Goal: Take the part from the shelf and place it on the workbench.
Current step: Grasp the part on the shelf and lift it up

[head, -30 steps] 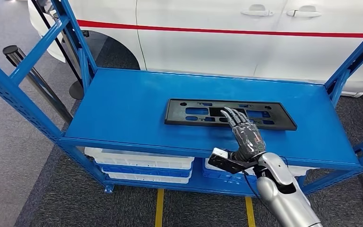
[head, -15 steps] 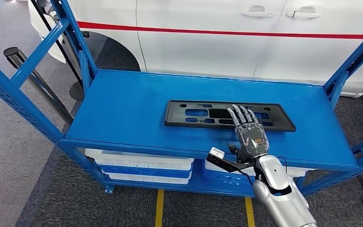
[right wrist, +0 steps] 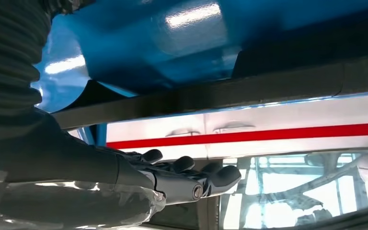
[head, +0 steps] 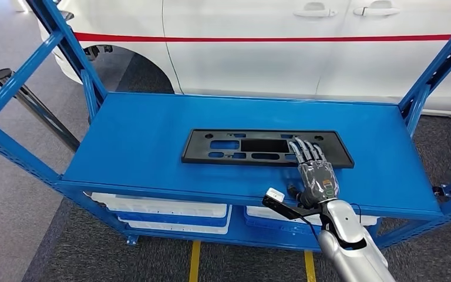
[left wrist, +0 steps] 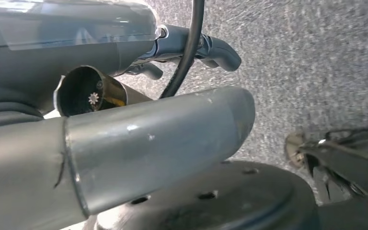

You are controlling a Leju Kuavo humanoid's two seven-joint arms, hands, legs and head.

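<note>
A: Right hand [head: 315, 176] reaching in over the front edge of the shelf [head: 141, 135], palm down, fingers [head: 306, 150] stretched out and a little apart. Nothing gripped.

B: Touching the part?

A: Fingertips lying over the near right portion of the part [head: 235, 147], close on its surface; hard to say whether pressing or just above. From the right wrist view, fingers [right wrist: 191, 179] extended and flat, with nothing closed in them.

B: And the part itself?

A: Flat on the top blue shelf, a long black plate with cut-out slots, roughly centred, lengthwise along the shelf, nearer the front edge than the back.

B: Left hand?

A: Left wrist view pointing down at grey carpet [left wrist: 316, 57]; cannot tell the state of the fingers there.

B: Surroundings?

A: White car [head: 282, 47] with a red stripe just behind the shelf, two door handles visible. White and blue trays [head: 164, 208] stacked on the lower level. Yellow floor lines [head: 195, 261] below the front edge. Small white-tipped camera bracket [head: 275, 197] sticking out beside the right wrist.
</note>
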